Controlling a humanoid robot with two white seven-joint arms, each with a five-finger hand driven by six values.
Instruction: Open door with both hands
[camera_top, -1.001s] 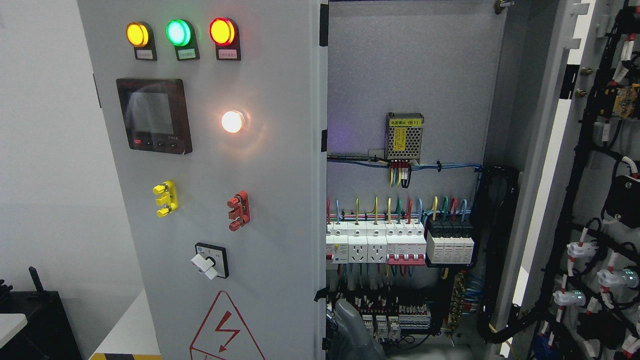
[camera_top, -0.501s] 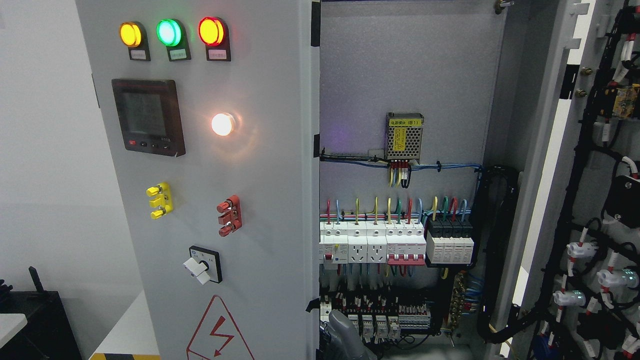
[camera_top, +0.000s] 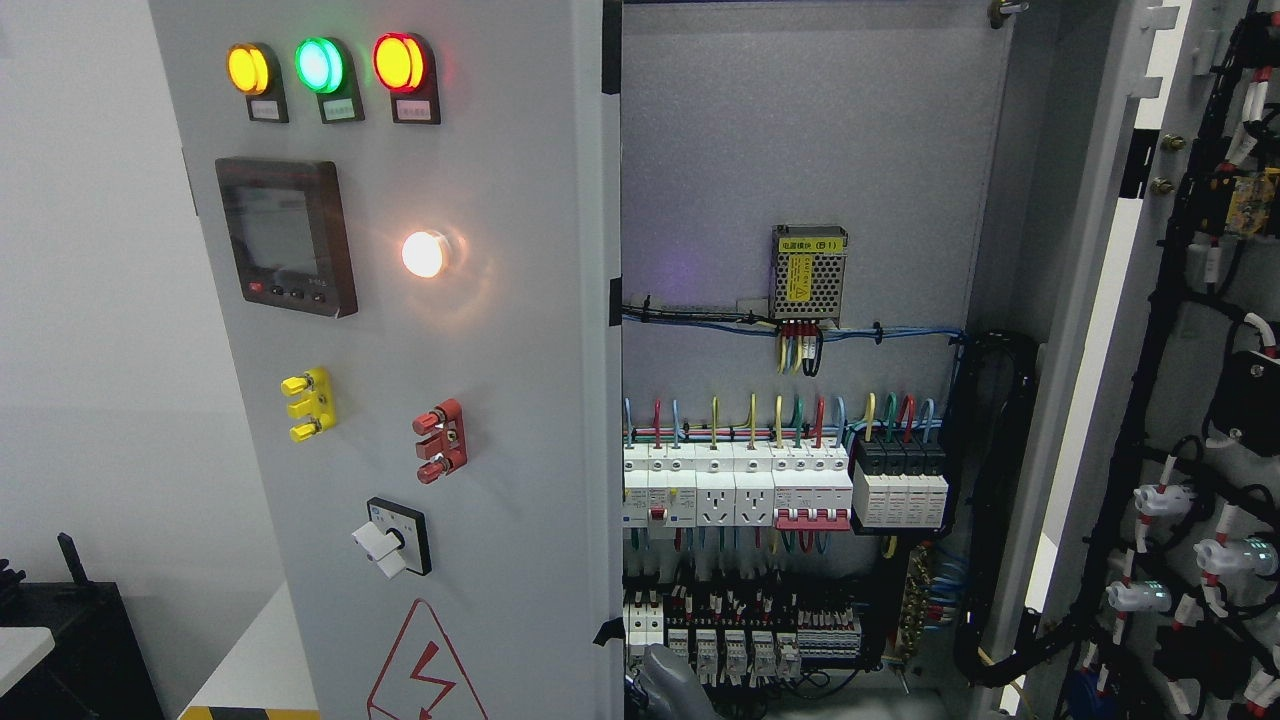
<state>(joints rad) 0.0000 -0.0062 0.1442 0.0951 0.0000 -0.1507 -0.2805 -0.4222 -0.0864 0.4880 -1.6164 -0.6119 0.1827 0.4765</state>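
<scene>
Only a grey part of my robot hand (camera_top: 668, 685) showed, at the bottom edge of the head view, just right of the left door's free edge. I could not tell which arm it belonged to. I could not tell whether it was released, clenched or grasping anything. Contact with the door edge could not be confirmed; the two were at least just beside each other.

The left door (camera_top: 530, 330) rose up and to the left of the robot hand, partly swung out from the cabinet. The right door (camera_top: 1215, 330) stood wide open, far to the right of the robot hand, its wired inner face towards the camera.

Directly above the robot hand: a row of small terminal blocks (camera_top: 740, 640), and above those a row of white breakers (camera_top: 740, 490).

Writing and marks:
- Power supply (camera_top: 808, 272), high above and right of the robot hand: yellow label ending in "(B1)"; other characters too small to read.
- Left door, just left of the robot hand: a red warning triangle (camera_top: 420, 665) with a lightning bolt.
- Amber lamp (camera_top: 245, 68), green lamp (camera_top: 320, 65) and red lamp (camera_top: 398, 62), all lit, at the top of the left door; tags beneath unreadable.
- Meter display (camera_top: 285, 235): screen text blurred.
</scene>
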